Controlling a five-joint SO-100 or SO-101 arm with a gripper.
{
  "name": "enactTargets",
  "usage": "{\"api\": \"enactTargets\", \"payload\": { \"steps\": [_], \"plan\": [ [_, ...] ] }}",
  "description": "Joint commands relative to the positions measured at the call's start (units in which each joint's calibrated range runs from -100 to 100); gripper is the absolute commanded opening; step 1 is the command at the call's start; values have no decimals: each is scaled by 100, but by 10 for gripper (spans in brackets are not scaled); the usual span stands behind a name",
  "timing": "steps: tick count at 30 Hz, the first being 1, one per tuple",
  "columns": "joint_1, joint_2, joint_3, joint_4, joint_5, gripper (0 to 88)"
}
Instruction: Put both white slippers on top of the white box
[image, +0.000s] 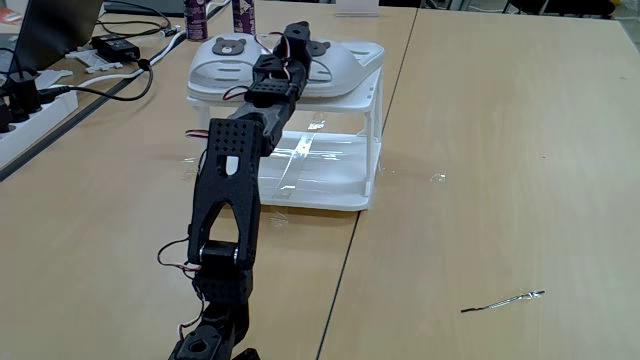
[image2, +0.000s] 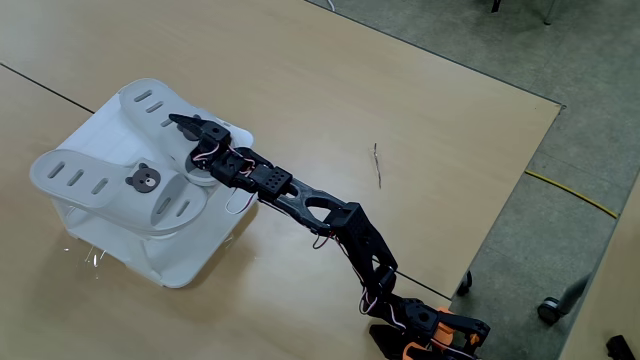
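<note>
Both white slippers lie side by side on top of the white box (image: 372, 140) (image2: 190, 262). The slipper (image: 215, 65) (image2: 85, 175) on the left in the view from behind the arm shows its bear badge. My gripper (image: 308, 42) (image2: 185, 128) hovers over the strap of the other slipper (image: 355, 62) (image2: 148, 100), partly hiding its bear badge. Its fingers sit on or just above that strap. I cannot make out the gap between the jaws or whether they pinch the strap. The black arm reaches across the table to the box.
A power strip (image: 25, 100), cables and an adapter (image: 118, 46) crowd the table's left side, and two bottles (image: 196, 15) stand behind the box. A thin wire (image: 505, 299) (image2: 378, 165) lies on the bare wood to the right. The table's edge (image2: 520, 180) is beyond it.
</note>
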Motion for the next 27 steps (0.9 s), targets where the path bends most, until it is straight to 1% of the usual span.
{"api": "enactTargets", "payload": {
  "steps": [1, 3, 5, 10, 13, 16, 25, 27],
  "plan": [
    [39, -422, -70, -4, 42, 199],
    [39, -709, 146, 376, 42, 200],
    [39, -1003, 354, 531, 42, 200],
    [39, -1643, 877, 548, 42, 205],
    [39, -1769, 904, 548, 42, 253],
    [39, -1861, 976, 557, 42, 254],
    [39, -2644, 2140, 566, 42, 255],
    [39, -2963, 2492, 842, 42, 255]
  ]
}}
